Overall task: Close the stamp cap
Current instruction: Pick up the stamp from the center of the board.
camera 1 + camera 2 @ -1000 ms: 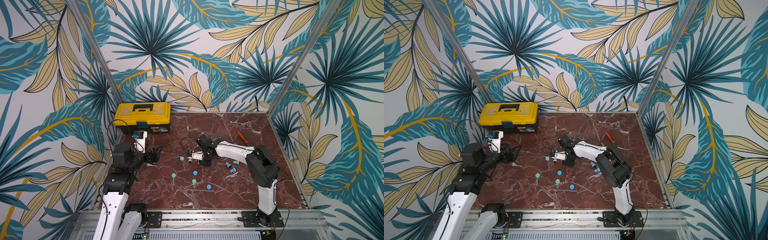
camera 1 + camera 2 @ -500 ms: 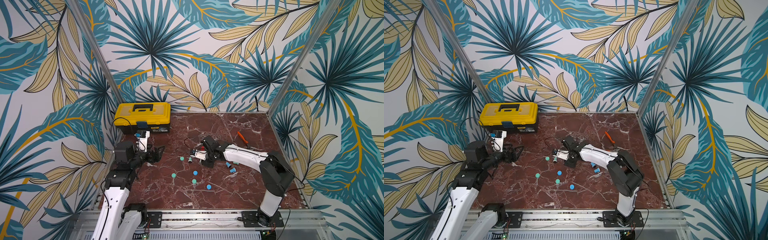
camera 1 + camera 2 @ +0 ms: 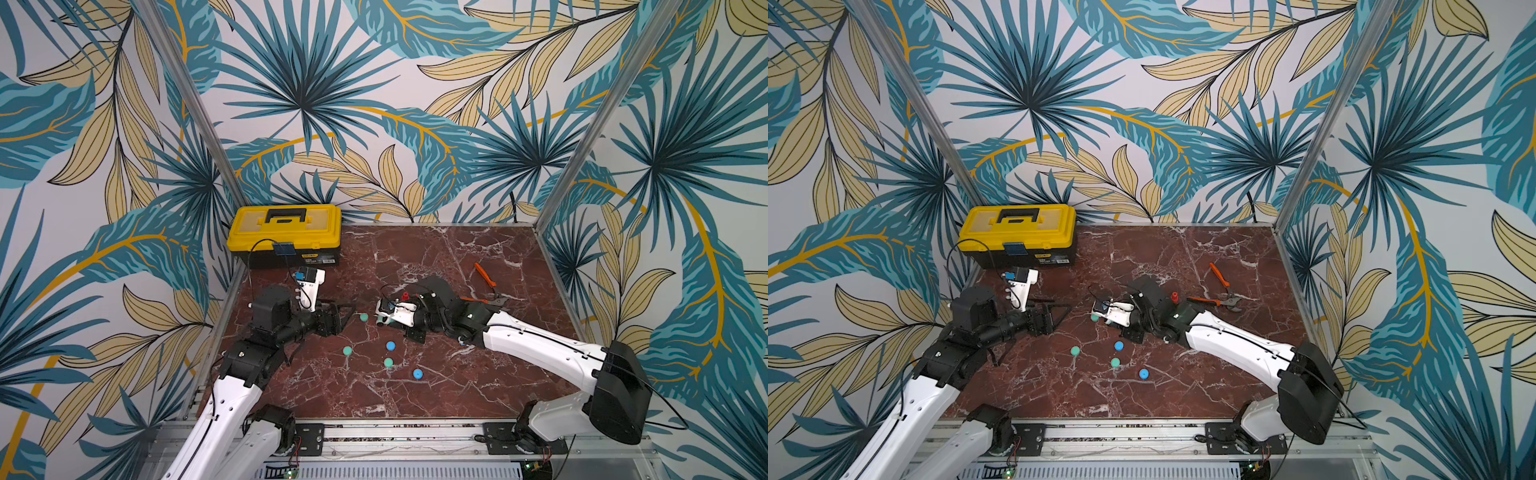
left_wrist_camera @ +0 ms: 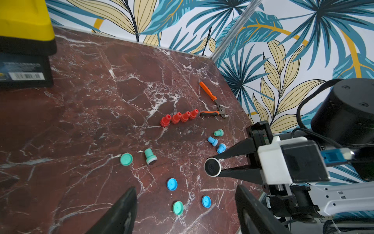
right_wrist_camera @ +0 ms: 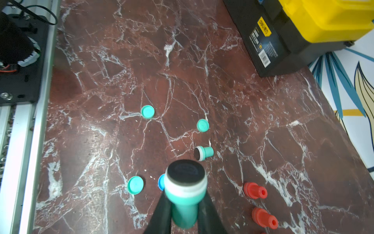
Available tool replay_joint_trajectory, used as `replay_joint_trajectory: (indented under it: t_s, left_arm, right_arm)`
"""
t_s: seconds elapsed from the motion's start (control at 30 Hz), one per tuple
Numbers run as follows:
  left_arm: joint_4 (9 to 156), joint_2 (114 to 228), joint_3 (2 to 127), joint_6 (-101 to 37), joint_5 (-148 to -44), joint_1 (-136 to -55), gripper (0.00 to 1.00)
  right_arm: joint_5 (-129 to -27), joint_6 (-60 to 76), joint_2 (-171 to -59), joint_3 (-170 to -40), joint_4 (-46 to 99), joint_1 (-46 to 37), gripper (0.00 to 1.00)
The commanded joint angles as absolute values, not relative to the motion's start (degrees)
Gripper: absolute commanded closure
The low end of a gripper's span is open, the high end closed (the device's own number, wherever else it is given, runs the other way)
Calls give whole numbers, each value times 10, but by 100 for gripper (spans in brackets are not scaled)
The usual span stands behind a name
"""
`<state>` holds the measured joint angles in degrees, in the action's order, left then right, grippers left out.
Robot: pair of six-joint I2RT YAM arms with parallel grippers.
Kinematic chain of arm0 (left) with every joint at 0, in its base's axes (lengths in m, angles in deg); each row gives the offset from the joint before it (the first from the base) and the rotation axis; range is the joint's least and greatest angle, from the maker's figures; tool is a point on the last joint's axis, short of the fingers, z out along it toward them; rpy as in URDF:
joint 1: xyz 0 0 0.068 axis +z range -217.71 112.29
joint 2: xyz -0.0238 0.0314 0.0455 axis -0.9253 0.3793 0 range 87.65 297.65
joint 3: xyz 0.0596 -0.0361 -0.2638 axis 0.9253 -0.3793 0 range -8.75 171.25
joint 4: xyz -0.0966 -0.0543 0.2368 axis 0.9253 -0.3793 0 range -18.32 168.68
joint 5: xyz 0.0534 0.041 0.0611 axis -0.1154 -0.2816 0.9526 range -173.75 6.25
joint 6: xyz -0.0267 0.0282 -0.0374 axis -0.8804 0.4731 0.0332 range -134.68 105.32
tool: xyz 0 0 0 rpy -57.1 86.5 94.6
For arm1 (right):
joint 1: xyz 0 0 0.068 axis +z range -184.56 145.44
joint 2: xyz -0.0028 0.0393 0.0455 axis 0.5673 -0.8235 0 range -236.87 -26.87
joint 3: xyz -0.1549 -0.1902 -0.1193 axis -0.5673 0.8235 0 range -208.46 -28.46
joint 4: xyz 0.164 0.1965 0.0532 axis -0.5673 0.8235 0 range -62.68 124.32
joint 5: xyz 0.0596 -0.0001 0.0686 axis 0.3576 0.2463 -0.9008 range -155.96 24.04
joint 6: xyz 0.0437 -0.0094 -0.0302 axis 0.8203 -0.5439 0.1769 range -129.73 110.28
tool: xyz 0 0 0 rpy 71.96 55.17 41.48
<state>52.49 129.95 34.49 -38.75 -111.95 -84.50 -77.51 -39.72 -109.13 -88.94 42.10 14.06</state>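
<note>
My right gripper (image 5: pixel 184 199) is shut on a green stamp (image 5: pixel 185 190) with a white band and a bare dark face. It holds the stamp off the table, face pointing toward the left arm. In the left wrist view the stamp's face (image 4: pixel 212 167) shows between the right fingers. Loose green caps (image 5: pixel 147 111) (image 5: pixel 202 125) (image 5: pixel 135 184) and a blue cap (image 4: pixel 172 184) lie on the marble. My left gripper (image 3: pixel 347 311) (image 4: pixel 186 210) is open and empty, left of the caps and facing the stamp.
A second green stamp (image 5: pixel 203 154) lies on its side by the caps. Several red stamps (image 4: pixel 178 118) stand in a row near orange pliers (image 3: pixel 484 278). Small blue and green stamps (image 4: pixel 217 141) lie beside the right arm. A yellow toolbox (image 3: pixel 286 232) fills the back left corner.
The left gripper has moved right toward the caps, its jaws slightly narrower. The right arm's elbow has swung out to the right and dropped lower. The held stamp has risen well up off the table.
</note>
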Motion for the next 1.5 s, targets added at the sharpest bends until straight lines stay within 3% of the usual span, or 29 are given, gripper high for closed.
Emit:
replay_joint_trajectory:
  t_s: [0.0, 0.87, 1.17, 1.47]
  left_arm:
    - [536, 1291, 339, -420, -1081, -882, 23]
    - [526, 1359, 419, -457, -987, -1086, 29]
    - [526, 1389, 432, -461, -977, -1113, 41]
    - [527, 1403, 442, -472, -979, -1114, 61]
  right_arm:
    - [-781, -400, -1077, -878, 404, 153, 87]
    - [-705, -424, -984, -822, 306, 206, 88]
    - [-689, -442, -961, -808, 298, 213, 89]
    - [-696, -477, -948, -798, 290, 221, 91]
